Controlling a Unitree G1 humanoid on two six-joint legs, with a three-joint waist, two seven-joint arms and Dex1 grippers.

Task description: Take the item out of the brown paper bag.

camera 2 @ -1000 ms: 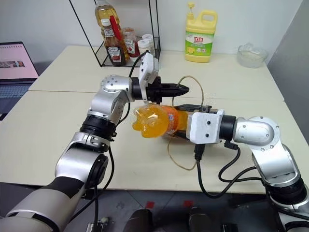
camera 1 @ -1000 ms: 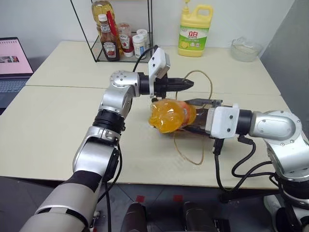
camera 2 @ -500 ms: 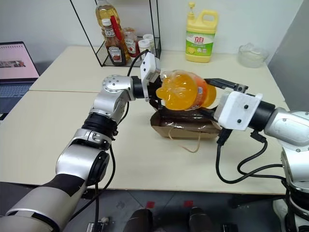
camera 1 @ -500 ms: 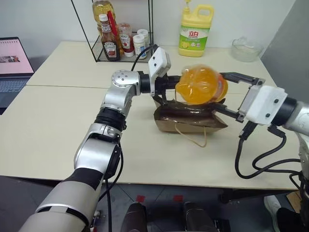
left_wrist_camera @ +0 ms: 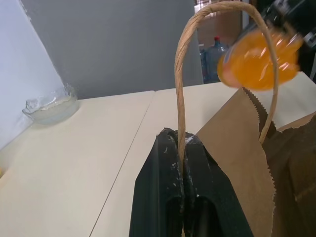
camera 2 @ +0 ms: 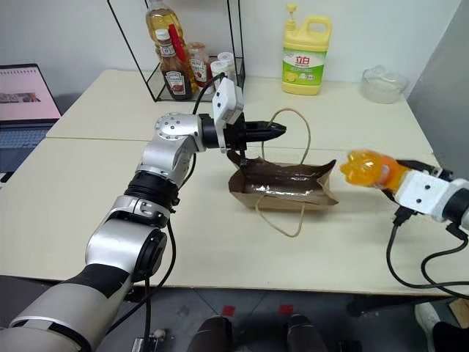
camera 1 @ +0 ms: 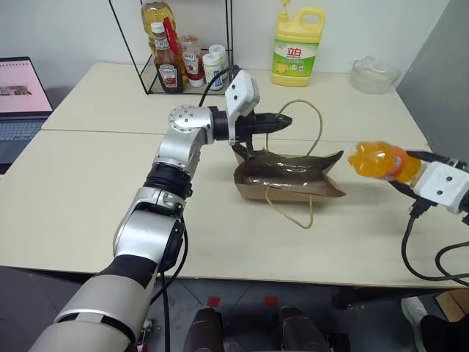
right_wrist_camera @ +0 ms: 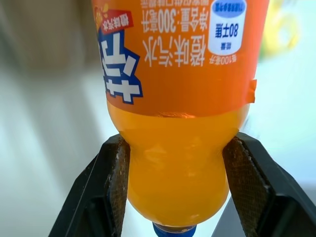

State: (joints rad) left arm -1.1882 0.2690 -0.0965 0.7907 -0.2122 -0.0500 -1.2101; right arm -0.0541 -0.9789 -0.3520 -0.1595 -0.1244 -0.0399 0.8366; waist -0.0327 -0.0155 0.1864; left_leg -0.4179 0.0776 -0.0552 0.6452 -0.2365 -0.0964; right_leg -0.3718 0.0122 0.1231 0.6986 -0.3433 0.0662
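Orange drink in its small clear plastic bottle (camera 2: 368, 168) was already outside the plain brown paper bag (camera 2: 282, 183) when I checked, clamped at its shoulder between the two black fingers of my right gripper (right_wrist_camera: 174, 190), blue cap toward the wrist. It hung in the air well off to the bag's right side, above the cream table (camera 2: 88, 220) near that table's right edge. My left gripper (camera 2: 275, 130) was shut tight on one thin tan cord handle (left_wrist_camera: 183, 74), fingers (left_wrist_camera: 168, 173) pressed together with the cord pinched between them, holding it up just behind the bag's left end. The bag lay slumped with its mouth gaping upward, the second cord loop (camera 2: 282, 216) trailing over the table in front of it.

I judged the taking-out nearly done; what remained was setting the bottle down. To do that well I would lower it slowly onto bare table to the right of the bag, keeping it inboard of the table's edge, and release only once it was supported.

Open room was good in front of the bag and to its right. Behind the bag, well apart, stood the yellow detergent jug (camera 2: 303, 48), a glass bowl (camera 2: 382, 83) and a black wire rack of sauce bottles (camera 2: 183, 59).
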